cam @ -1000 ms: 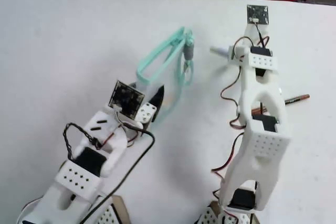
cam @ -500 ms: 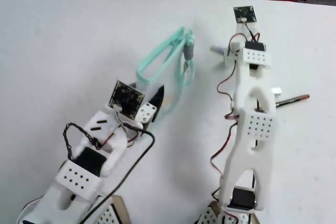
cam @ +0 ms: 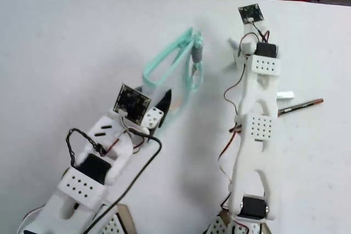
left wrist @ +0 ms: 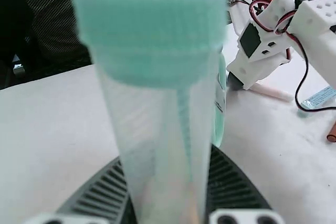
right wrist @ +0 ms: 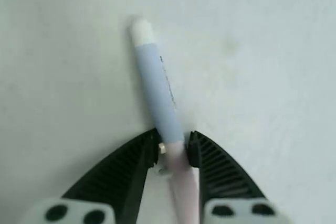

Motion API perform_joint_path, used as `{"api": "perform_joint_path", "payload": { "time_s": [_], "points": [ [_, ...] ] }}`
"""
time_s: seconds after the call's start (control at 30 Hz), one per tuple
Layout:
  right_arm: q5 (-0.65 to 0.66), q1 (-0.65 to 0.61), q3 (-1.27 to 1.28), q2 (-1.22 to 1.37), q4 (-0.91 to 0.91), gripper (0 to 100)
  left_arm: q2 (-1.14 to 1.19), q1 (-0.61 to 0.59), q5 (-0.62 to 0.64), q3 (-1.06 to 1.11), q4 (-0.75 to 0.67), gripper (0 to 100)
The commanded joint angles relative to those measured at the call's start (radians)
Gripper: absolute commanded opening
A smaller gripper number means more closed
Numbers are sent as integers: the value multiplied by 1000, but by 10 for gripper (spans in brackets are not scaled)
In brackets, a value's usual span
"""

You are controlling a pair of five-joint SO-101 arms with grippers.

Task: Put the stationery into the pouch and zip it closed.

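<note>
The right hand [right wrist: 173, 148] had moved left, closed around the middle of the pen [right wrist: 156, 77], likely light, stiff and slippery; the left hand [cam: 164, 102] clamped the soft pouch [cam: 170, 67] beside it.

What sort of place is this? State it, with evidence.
Likely a robotics lab bench: two white arms with bare wiring on a white table, left tool holding a mint pouch, right tool a pen.
</note>
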Motion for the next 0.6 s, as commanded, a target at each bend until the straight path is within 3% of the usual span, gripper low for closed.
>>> {"api": "perform_joint_path", "payload": {
  "time_s": [0.0, 0.57],
  "points": [
    [14, -31, -34, -8, 12, 19, -5, 1, -15, -3, -21, 120],
    [6, -27, -34, -12, 15, 19, -5, 1, -15, -3, -21, 120]
  ]
}}
